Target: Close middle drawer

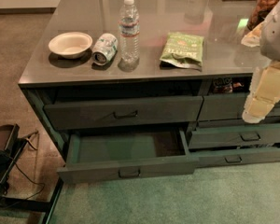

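Observation:
The middle drawer point(126, 168) is a wide, dark grey-green drawer in the left column, pulled far out toward me. Its flat greenish inside point(130, 146) shows and holds nothing. A small dark rectangular pull handle point(129, 173) sits at the centre of its low front panel. My gripper point(255, 112) hangs from the white and yellowish arm at the right edge. It is in front of the right column's upper drawer, above and well to the right of the open drawer, and touches nothing I can see.
Above the open drawer is a taller-fronted drawer point(123, 112) with a bail handle. Narrower drawers point(240, 135) fill the right column. On the counter top point(46, 76) are a bowl point(70, 44), a tipped can point(105, 48), a water bottle point(129, 29) and a green snack bag point(182, 48). Black gear with cables point(2, 157) stands at left.

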`<action>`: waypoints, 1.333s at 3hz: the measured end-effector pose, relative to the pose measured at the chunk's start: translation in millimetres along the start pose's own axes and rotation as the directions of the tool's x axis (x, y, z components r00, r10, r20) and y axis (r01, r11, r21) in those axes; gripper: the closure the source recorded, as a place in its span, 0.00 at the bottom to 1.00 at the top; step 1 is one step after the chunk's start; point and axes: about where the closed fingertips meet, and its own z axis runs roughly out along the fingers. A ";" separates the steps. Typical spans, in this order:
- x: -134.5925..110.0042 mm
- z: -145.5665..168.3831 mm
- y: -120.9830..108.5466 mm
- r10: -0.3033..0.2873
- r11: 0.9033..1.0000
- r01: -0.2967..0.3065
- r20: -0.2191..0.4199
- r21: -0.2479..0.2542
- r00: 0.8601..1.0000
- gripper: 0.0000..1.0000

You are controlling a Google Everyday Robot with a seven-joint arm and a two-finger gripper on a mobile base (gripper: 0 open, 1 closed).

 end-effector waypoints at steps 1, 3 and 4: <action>0.0 0.0 0.0 0.000 1.000 0.000 0.000 0.000 1.000 0.00; -0.3 49.9 13.7 -0.002 1.000 0.002 0.056 -0.003 0.998 0.40; -0.8 125.4 31.5 0.011 0.999 -0.005 0.109 -0.050 0.994 0.64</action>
